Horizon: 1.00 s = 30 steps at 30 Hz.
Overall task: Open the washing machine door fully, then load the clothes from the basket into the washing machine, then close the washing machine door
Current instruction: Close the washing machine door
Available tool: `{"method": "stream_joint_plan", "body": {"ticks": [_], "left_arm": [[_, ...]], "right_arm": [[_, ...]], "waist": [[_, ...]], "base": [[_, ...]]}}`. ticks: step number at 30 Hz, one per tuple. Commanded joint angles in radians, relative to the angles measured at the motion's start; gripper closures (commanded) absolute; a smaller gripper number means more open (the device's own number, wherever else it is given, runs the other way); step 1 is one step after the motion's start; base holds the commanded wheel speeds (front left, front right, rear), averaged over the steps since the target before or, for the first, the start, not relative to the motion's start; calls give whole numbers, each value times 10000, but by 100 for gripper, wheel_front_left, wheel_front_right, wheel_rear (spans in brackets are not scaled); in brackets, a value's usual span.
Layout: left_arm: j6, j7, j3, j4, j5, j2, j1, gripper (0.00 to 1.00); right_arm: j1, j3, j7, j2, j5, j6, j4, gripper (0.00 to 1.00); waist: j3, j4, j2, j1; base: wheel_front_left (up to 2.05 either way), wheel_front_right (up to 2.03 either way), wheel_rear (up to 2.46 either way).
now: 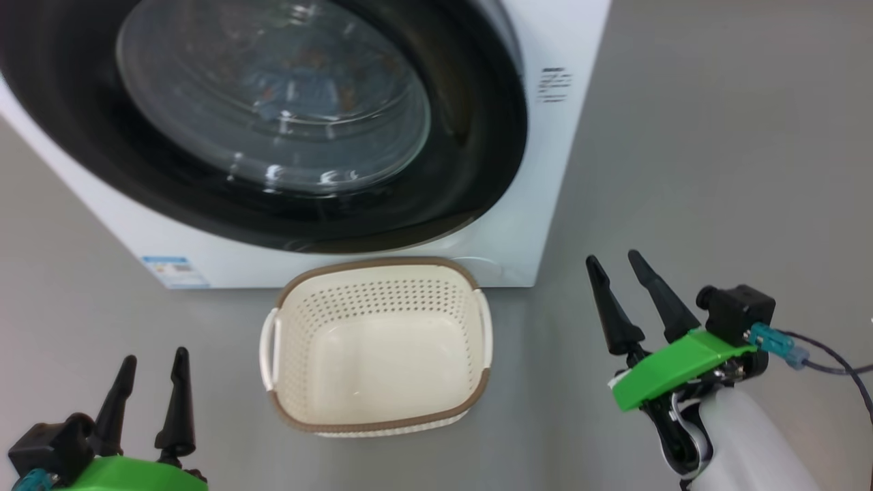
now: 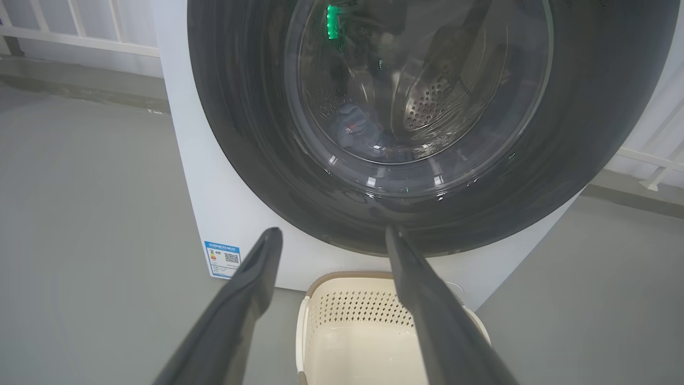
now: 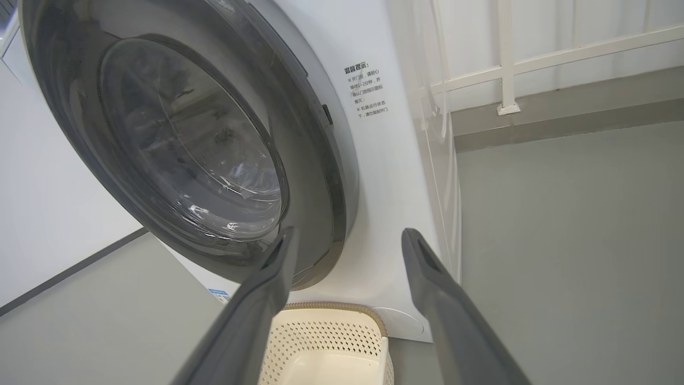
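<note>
1. A bare grey floor lies around the washing machine, which stands at 12 o'clock of the basket.
2. The washing machine door sits flush and closed; the clothes show behind its glass (so the basket is empty).
3. The left gripper at 8 o'clock and the right gripper at 3 o'clock both spread their fingers wide and hold nothing, probably because the work is finished.

Grey floor, white railing
</note>
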Motion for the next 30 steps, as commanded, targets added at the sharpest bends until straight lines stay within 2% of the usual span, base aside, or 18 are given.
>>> {"method": "stream_joint_plan", "body": {"ticks": [1,13,30], "left_arm": [[-15,-65,410,-173,-109,318,-98,0],[-15,-65,548,-132,-40,418,285,0],[-15,-65,546,32,-111,519,542,0]], "right_arm": [[166,169,-48,89,33,-13,-292,0],[975,19,-48,-168,28,-13,-401,0],[1606,-183,-48,-335,98,-13,-636,0]], "waist": [[-198,-355,0,0],[-602,-1148,0,0],[-881,-1503,0,0]], "base": [[0,0,0],[0,0,0],[0,0,0]]}}
